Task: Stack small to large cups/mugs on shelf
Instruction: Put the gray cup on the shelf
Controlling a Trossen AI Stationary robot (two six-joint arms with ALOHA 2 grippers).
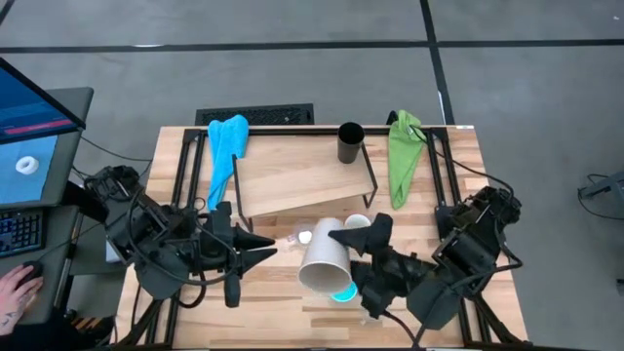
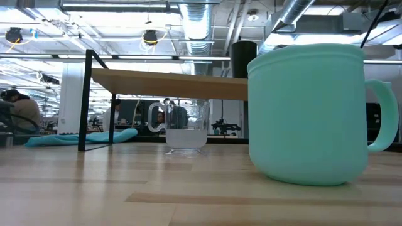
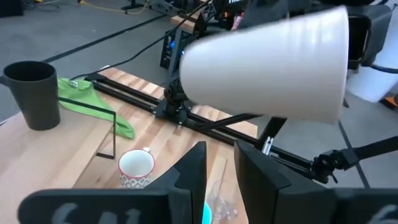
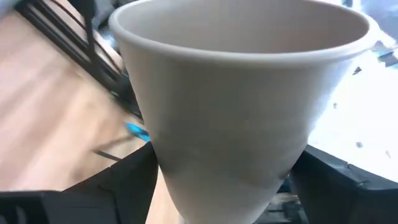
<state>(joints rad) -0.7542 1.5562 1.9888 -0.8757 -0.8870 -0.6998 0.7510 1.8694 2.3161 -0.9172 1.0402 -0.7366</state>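
My right gripper is shut on a beige-grey cup, held in the air over the table's near middle. Under it a turquoise mug stands on the table. A white mug and a clear glass stand just in front of the shelf. A black cup stands on the shelf's far right corner. My left gripper hovers left of the held cup, pointing at it, with its fingers a little apart and nothing between them. My right gripper pinches the beige-grey cup's narrow lower part between its two fingers, one on each side of the cup. The fingers come nearly level from the table's right side. The cup is lifted clear and tipped far over, its mouth toward the near edge.
A blue cloth lies left of the shelf and a green cloth lies right of it. Black rails run along both table sides. A person's hand rests at a desk beyond the table's left edge.
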